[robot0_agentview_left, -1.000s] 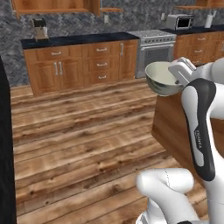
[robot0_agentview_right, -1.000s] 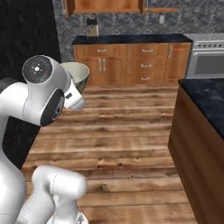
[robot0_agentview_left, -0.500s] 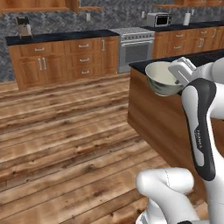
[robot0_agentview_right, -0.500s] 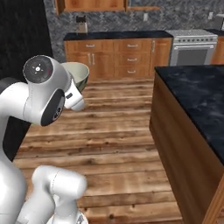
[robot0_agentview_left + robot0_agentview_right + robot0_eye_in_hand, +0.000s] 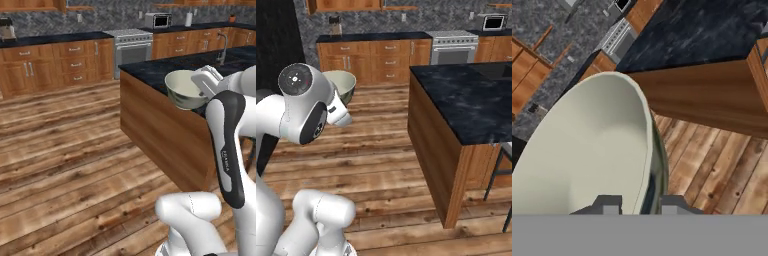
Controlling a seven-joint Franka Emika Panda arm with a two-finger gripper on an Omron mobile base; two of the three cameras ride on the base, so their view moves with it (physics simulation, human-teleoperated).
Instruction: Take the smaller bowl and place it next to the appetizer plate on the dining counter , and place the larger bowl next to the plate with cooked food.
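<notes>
Transport step, 1st bowl. The gripper [image 5: 641, 205] is nearly closed, jaws pinching the rim of the smaller bowl [image 5: 183, 89], one finger inside the wall, one outside. Bowl is carried in mid-air, tilted, just short of the near corner of the dining counter [image 5: 466, 100]. Appetizer plate is out of sight. Next: likely bring the base alongside the counter, find the plate w/ the orange, level the bowl, then lower beside it.
</notes>
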